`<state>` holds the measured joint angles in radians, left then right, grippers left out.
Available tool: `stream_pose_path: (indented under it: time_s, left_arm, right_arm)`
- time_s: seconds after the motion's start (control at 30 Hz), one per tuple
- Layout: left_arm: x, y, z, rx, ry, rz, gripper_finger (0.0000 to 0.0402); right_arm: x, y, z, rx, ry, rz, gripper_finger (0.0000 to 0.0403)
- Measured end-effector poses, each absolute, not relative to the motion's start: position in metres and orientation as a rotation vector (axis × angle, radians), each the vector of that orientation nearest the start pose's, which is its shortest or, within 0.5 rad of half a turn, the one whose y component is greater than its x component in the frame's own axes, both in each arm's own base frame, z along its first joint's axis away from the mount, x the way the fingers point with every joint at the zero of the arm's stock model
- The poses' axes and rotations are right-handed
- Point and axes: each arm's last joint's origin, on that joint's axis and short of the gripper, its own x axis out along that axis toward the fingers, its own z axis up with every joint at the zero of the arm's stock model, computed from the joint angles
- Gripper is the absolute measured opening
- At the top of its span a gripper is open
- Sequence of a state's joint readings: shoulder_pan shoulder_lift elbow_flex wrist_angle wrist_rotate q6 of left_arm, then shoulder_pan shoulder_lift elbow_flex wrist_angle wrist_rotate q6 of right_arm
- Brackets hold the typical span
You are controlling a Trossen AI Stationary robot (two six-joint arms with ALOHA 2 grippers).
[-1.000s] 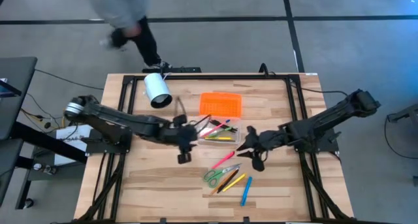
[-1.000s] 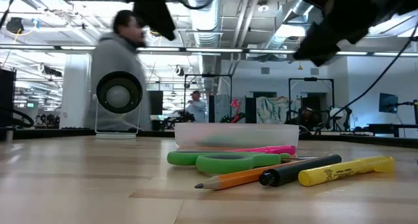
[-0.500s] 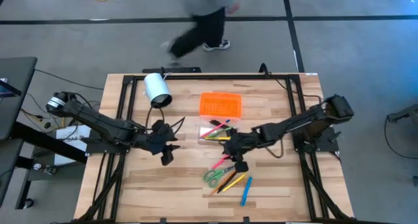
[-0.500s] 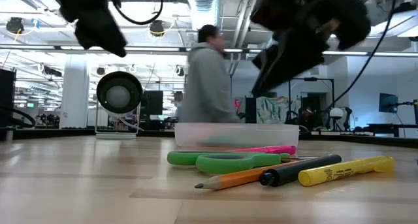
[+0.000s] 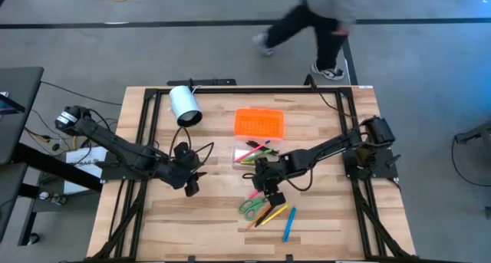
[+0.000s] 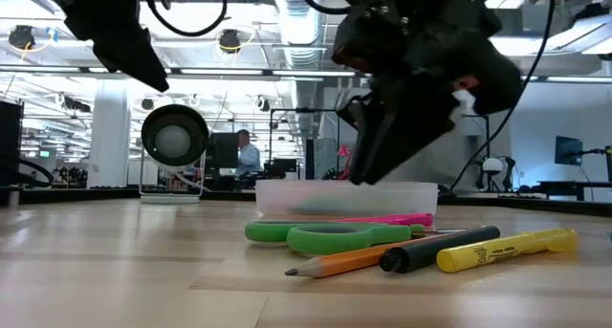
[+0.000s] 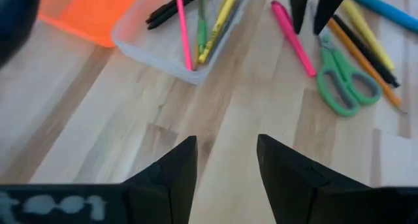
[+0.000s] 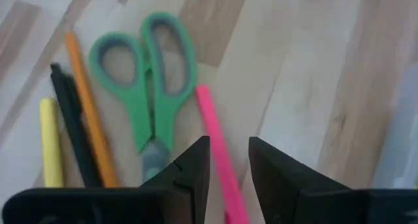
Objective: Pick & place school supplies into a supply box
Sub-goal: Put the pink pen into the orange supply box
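My right hand (image 5: 265, 188) hovers at centre frame in the high view, fingers parted by a narrow gap and holding nothing, right above the pink marker (image 8: 219, 145) that lies on the desk (image 5: 192, 225) beside the green scissors (image 8: 147, 87). The clear supply box (image 5: 257, 156) sits just above it in that view, already holding a few pens, its orange lid (image 5: 258, 123) lying apart higher up. To do this well, I judge I should straddle the marker mid-length, fingers across its shaft, and keep off the scissors. My left hand (image 5: 190, 185) waits at left of centre, fingers parted and empty.
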<state>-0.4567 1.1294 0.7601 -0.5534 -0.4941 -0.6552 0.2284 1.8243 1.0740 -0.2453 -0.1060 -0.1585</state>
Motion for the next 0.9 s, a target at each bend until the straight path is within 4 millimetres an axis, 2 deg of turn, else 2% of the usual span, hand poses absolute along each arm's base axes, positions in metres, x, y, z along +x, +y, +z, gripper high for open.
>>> stream_pose_path:
  time_s: [0.3, 0.7, 0.9]
  left_arm:
    - [0.194, -0.086, 0.235, -0.161, 0.748, 0.315, 0.0148]
    - [0.193, -0.087, 0.235, -0.171, 0.729, 0.347, 0.0148]
    - [0.193, -0.087, 0.235, -0.173, 0.724, 0.354, 0.0148]
  right_arm:
    - [0.343, 0.083, 0.136, -0.217, 1.112, 0.389, 0.01]
    - [0.34, 0.081, 0.133, -0.215, 1.156, 0.321, 0.01]
    - [0.336, 0.083, 0.132, -0.148, 1.209, 0.276, 0.0099]
